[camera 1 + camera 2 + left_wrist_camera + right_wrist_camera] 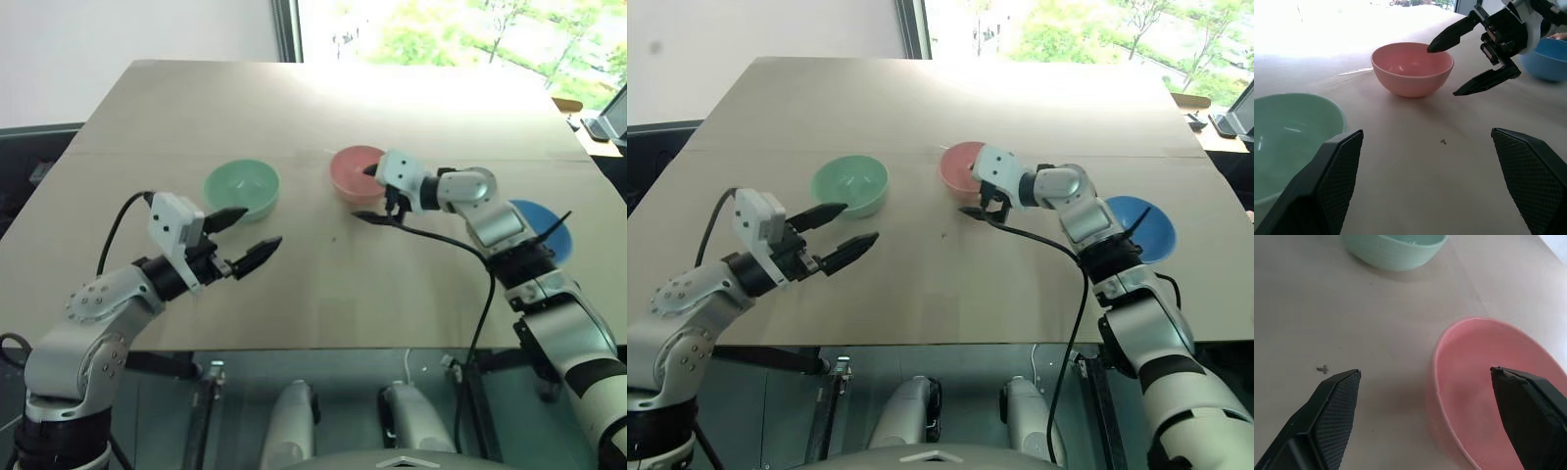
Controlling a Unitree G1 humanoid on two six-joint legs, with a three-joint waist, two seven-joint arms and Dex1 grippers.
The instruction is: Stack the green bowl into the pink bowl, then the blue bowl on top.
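Left eye view: three small round smooth plastic bowls stand apart on the pale wooden bench. The mint-green bowl lies at about ten o'clock from the bench's middle, the salmon-pink bowl at about twelve o'clock, and the sky-blue bowl at about three o'clock, partly hidden behind the right forearm. None is nested yet, so stacking has not begun.

Step in hand, as judged: bracing the pink bowl while the green one is fetched. To do this well, the right gripper should straddle the near wall of the pink bowl, one finger inside and one outside, and close gently so the light bowl neither tips nor slides. The left gripper should take the green bowl by its near rim in the same way, lift it clear, and lower it centred and level.

Pose: the right arm reaches across toward eleven o'clock, wrist angled slightly down, jaws spread wide and empty, one finger over the pink bowl's rim, the other just off its near side. The left arm is bent, its gripper roughly level and aimed toward two o'clock, jaws spread and empty, just short of the green bowl at its five o'clock side.
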